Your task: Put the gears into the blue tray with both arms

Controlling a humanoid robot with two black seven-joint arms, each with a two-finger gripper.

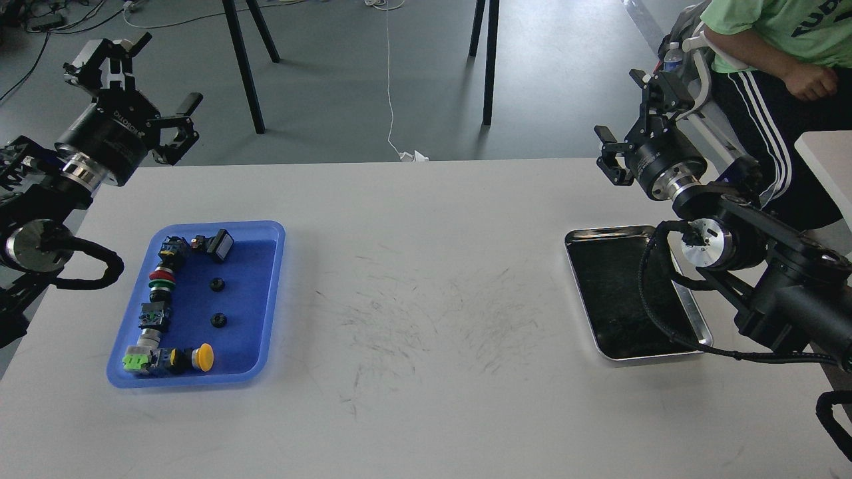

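Note:
The blue tray (269, 293) lies on the left part of the white table. Two small black gears (216, 285) (218, 320) rest on its floor, one behind the other. A row of colourful push-button switches (160, 286) lines its left and front sides. My left gripper (140, 83) hangs open above the table's far left corner, well behind the tray, with nothing between its fingers. My right gripper (632, 110) is open too, raised over the far right edge, behind the steel tray.
A shiny steel tray (692, 322) with a dark bottom sits at the right, with my right forearm over its right rim. A seated person in a green shirt (772, 26) is at the far right. Black stand legs (246, 63) rise behind the table.

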